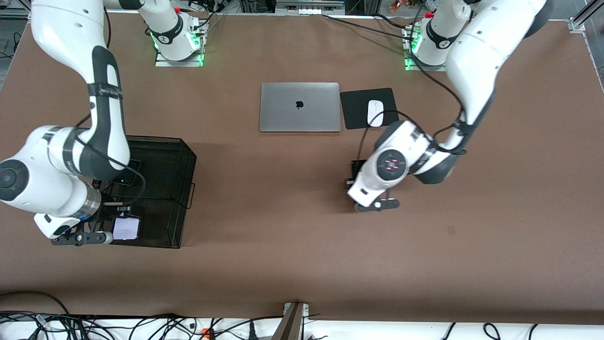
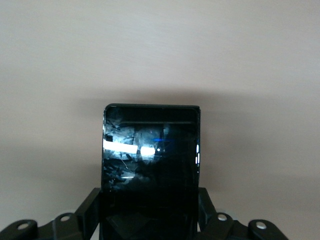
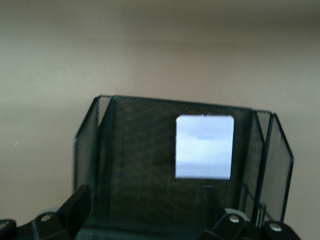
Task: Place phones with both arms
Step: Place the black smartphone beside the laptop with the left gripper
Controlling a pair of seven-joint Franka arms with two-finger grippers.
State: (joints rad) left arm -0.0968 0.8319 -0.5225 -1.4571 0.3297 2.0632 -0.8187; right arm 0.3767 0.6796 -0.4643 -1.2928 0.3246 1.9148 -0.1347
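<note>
1. The black wire-mesh tray (image 1: 181,189) stands on the brown table (image 1: 292,245) toward the right arm's end; I use it as the landmark.
2. The small squarish pale lavender-white phone (image 1: 126,228) lies flat inside the tray, in the part nearest to the front camera.
3. The longer slim black phone (image 1: 126,181) also lies in the tray, farther from the front camera than the pale phone.
4. The right gripper (image 1: 89,236) is over the tray's near edge, just beside the pale phone; its fingers are spread apart and hold nothing.
5. The left gripper (image 2: 150,220) is well apart from the tray, low over the bare table toward the left arm's end, and is closed around an oblong black phone (image 2: 150,155).
6. The closed silver laptop (image 1: 299,107) and the white computer mouse (image 1: 375,112) on its black pad (image 1: 356,106) lie farther from the front camera than the tray.
</note>
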